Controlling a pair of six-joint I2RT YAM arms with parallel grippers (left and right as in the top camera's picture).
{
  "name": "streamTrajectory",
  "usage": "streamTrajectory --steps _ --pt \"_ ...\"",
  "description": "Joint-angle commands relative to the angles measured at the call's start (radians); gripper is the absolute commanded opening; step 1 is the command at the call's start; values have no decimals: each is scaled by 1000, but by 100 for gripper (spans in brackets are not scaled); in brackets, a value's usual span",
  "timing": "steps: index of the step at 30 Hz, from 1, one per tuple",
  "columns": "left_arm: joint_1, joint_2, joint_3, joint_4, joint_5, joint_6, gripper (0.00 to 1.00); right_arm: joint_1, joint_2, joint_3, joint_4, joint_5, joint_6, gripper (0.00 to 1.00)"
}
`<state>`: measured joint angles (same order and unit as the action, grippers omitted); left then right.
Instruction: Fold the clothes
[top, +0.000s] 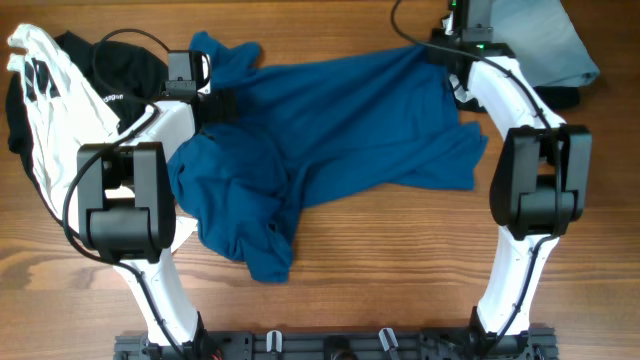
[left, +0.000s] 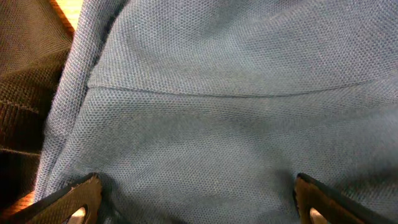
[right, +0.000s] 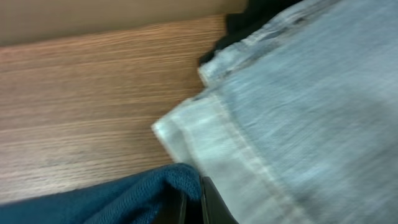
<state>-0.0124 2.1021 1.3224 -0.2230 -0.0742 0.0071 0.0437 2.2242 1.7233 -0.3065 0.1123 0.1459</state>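
Located across the middle of the table (top: 380, 260): blue shirt (top: 340, 130), unfolded and rumpled, long axis running left to right, one bunched lobe sagging toward the near edge on the left side. Piled at the far left corner, just beside that end of the shirt: black tee (top: 120, 65) and white garment (top: 50, 100), neither folded. At the far right corner: pale cloth (top: 560, 45), apparently folded, close to the shirt's right end.

Left gripper (top: 212, 100): poised over the shirt's left end, very near the weave in the wrist view, jaws spread wide and holding nothing. Only the fingertips (left: 81, 199) visible at the lower corners, with blue knit filling the gap. Contact with the cloth not determinable.

Right gripper (top: 452, 72): at the shirt's far right corner, jaws closed, a ridge of blue fabric pinched at the tips in the wrist view. Pale cloth just beyond, apart from the grip.

Governing relation: shirt stretched lengthwise between the two grippers, one at each end; right end secured, left end not.

Judged step in hand: securing of the left end, work for the left arm, directly above it and free. Judged requirement: descent onto an edge or seam, not the flat panel underneath. Judged risks: pinching of doubled layers; dragging of the black tee alongside.
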Motion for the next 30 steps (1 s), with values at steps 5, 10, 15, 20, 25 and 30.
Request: streamTrajectory --steps 5,10,15,20,25,30 --pt "0 -6 38 -26 -51 3 100 -12 -26 35 -41 -113 -13 100" --pt "15 -145 225 -259 -66 -12 100 -13 -233 80 -216 -209 -15 100" --pt "9 -347 387 -585 55 -72 100 -13 -527 80 -492 -248 -15 100" --pt "-26 -556 391 -892 137 -227 100 -13 -724 75 -837 -195 180 100" --pt "-113 -575 363 -1134 136 -392 100 -12 -774 30 -1058 -119 327 100" --pt "-200 -575 165 -1139 99 -570 96 -13 -775 -58 -1102 -111 333 100"
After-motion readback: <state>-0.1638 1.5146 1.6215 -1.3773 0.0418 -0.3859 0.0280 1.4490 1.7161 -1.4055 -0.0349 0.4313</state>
